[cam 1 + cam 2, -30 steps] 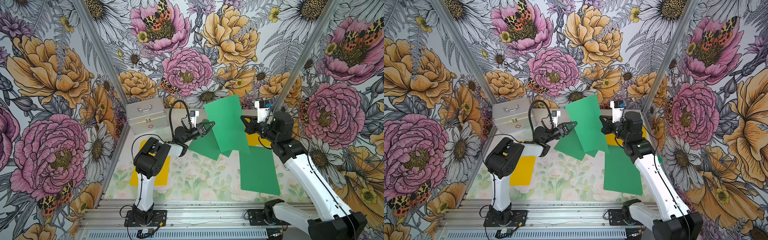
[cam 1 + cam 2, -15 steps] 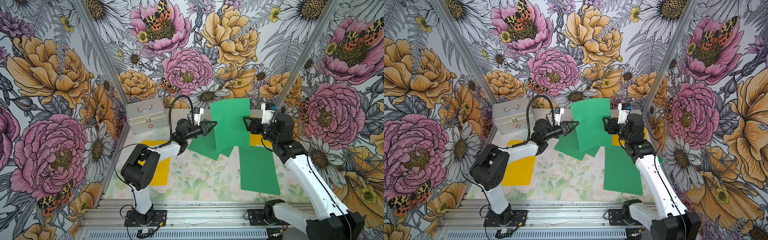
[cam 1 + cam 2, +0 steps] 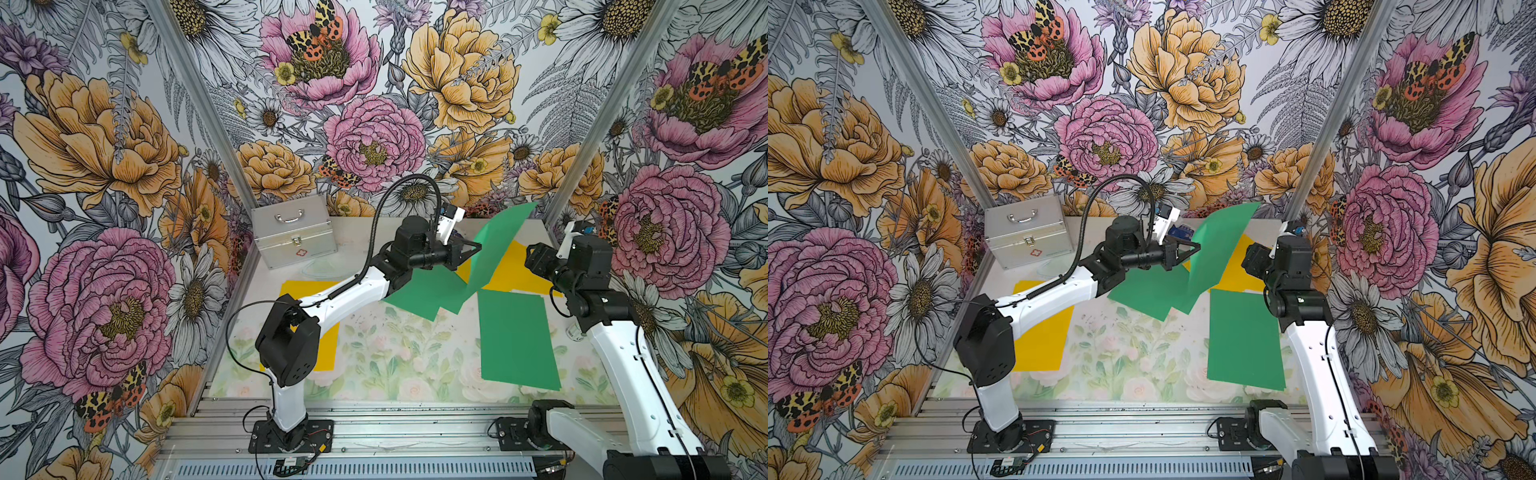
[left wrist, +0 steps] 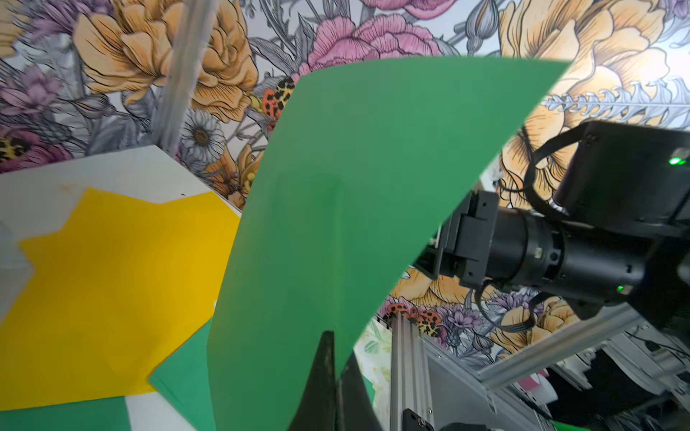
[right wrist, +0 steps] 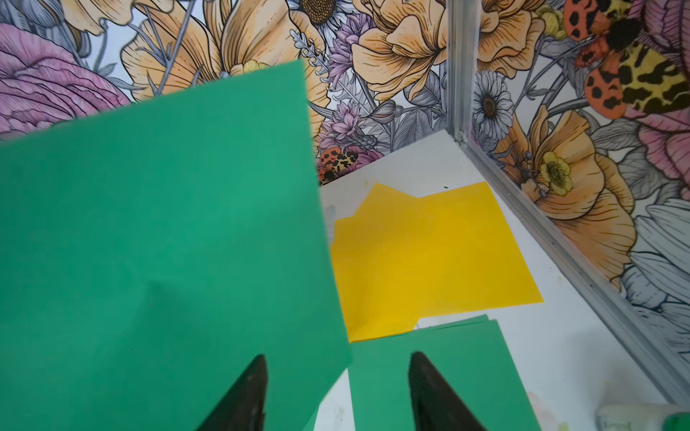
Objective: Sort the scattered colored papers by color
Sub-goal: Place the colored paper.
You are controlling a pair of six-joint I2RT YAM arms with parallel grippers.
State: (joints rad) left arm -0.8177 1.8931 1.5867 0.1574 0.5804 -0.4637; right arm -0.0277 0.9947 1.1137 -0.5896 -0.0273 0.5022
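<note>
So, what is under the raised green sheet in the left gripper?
Below it on the table lie yellow sheets and flat green sheets. The raised green sheet covers where they meet, so their number cannot be told.

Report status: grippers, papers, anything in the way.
Left gripper shut on raised green sheet. Right gripper open, holding nothing. Loose green sheets and yellow sheets lie beneath it.

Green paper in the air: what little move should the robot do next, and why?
Probably the left end effector should lower the raised green paper onto the flat green papers beneath: it alone pinches that sheet, the right end effector is open, and green belongs with green.
</note>
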